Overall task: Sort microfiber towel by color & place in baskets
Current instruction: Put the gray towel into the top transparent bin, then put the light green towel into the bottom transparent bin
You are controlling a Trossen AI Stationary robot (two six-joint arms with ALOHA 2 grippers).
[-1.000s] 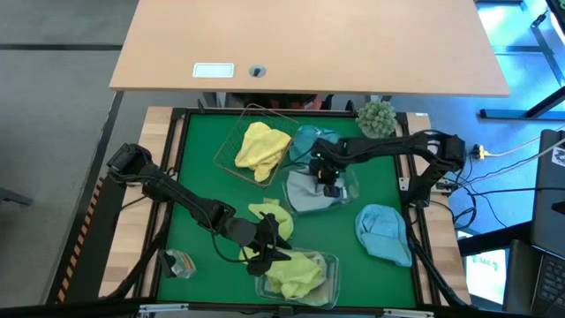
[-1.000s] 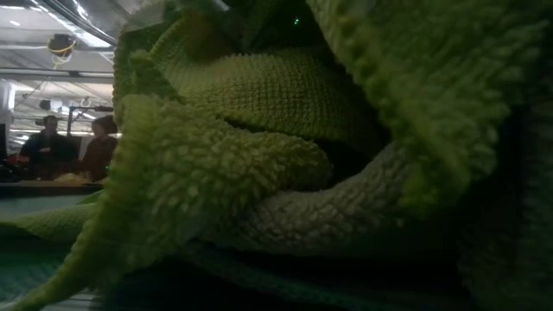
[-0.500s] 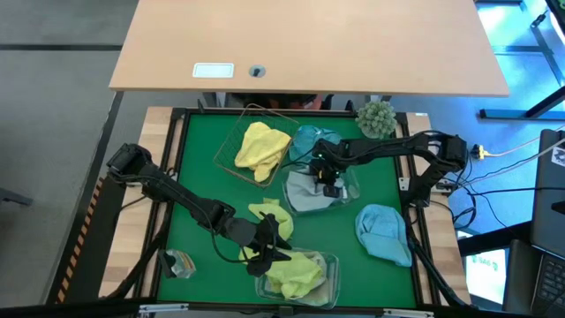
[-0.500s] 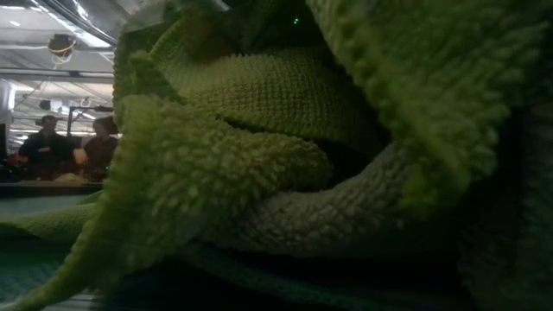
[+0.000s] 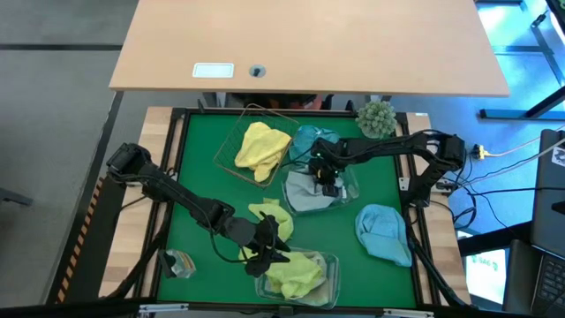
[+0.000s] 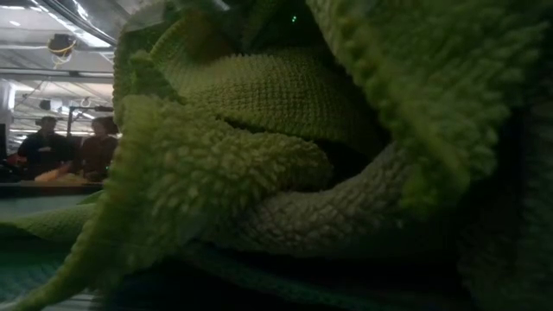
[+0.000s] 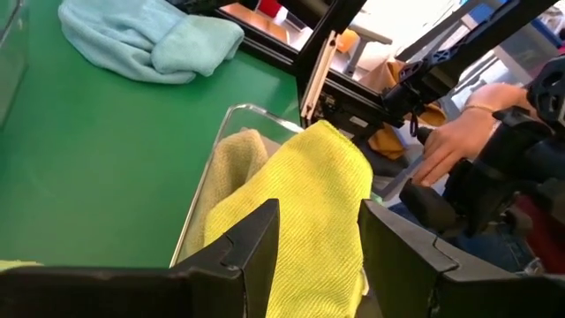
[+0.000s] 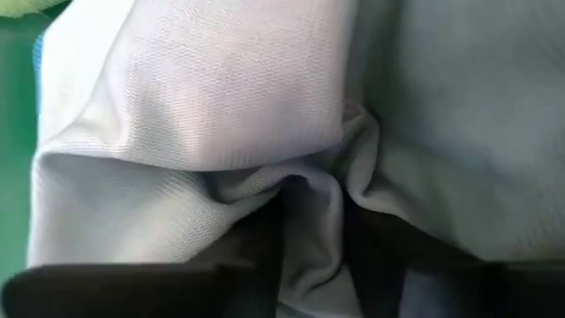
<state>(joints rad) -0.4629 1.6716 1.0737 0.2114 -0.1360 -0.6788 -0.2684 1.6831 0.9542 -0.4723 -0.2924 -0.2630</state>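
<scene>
My left gripper [image 5: 267, 246] [image 7: 318, 238] is open over the near clear tub [image 5: 334, 263], its fingers standing on either side of a yellow-lime towel [image 7: 309, 190] that lies in the tub [image 7: 231, 115]. Whether they touch it, I cannot tell. My right gripper [image 5: 325, 183] [image 8: 313, 221] is down in the middle clear tub [image 5: 355, 187], opening on a pale grey-blue towel [image 5: 305, 199]. A yellow towel [image 5: 262, 146] lies in the wire basket [image 5: 225, 152]. A lime towel [image 6: 259, 147] fills the low view. My right gripper has a raised fold [image 8: 311, 199] of the pale grey-blue towel between its two opening fingers [image 8: 252, 252], coming from above and pointing down. The cloth bunches into creases at the fingers, and the rest of the towel lies spread in the tub.
A light blue towel [image 5: 384, 231] lies on the green mat near the right edge, also seen in the left wrist view [image 7: 146, 40]. A teal towel [image 5: 313, 140] sits by the wire basket, a lime towel [image 5: 267, 214] beside my left arm. The fuzzy ball plant [image 5: 377, 117] stands at the far right corner.
</scene>
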